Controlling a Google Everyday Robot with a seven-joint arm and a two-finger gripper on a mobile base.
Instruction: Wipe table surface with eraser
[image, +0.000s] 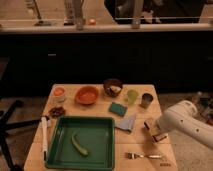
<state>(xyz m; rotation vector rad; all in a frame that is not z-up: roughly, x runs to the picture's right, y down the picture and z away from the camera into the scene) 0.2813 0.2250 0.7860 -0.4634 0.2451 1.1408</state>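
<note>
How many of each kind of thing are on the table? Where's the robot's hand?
Bowls: 2, orange bowl, dark bowl
Cups: 3, green cup, dark cup, small red and white cup
Tray: 1
Sponge: 1
Cloth: 1
Eraser: 1
Fork: 1
Cucumber: 1
Brown cluster: 1
Long white thing: 1
Total: 13
The gripper is at the table's right edge, shut on the eraser.

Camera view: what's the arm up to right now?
The white arm comes in from the right, and its gripper is shut on the eraser, holding it low at the right side of the table surface, just right of the grey-blue cloth. This looks like a lift of the eraser. A fork lies nearer the front edge. The green tray, teal sponge and bowls sit untouched.
</note>
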